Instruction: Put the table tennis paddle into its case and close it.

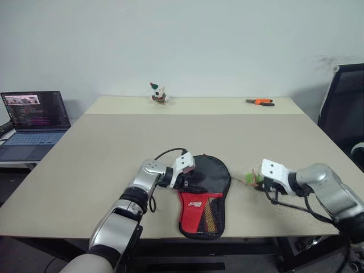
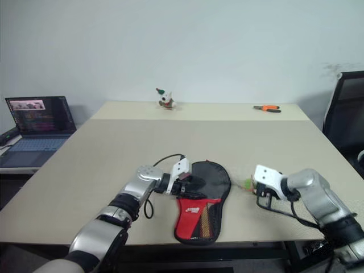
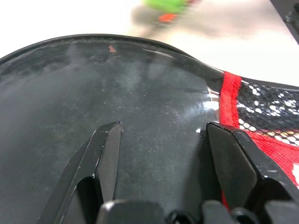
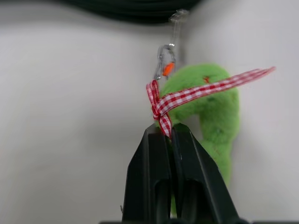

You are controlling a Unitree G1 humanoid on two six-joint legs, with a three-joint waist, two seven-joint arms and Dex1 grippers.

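The case [image 1: 211, 177] lies flat near the table's front edge, a black round part with a red logo panel and mesh [image 1: 200, 211] toward me. My left gripper [image 1: 190, 181] is open at the case's left side, its fingers [image 3: 105, 154] spread over the glossy black face. To the right of the case, my right gripper [image 4: 169, 133] is shut on the red-and-white checked ribbon [image 4: 187, 95] of the green pull [image 1: 252, 177]. A small clip links this pull to the case's black edge. The paddle is hidden.
A small toy figure [image 1: 158, 94] and orange-handled pliers [image 1: 260, 102] lie at the table's far edge. An open laptop [image 1: 34, 119] sits on a side surface at the left. A black chair [image 1: 344, 114] stands at the right.
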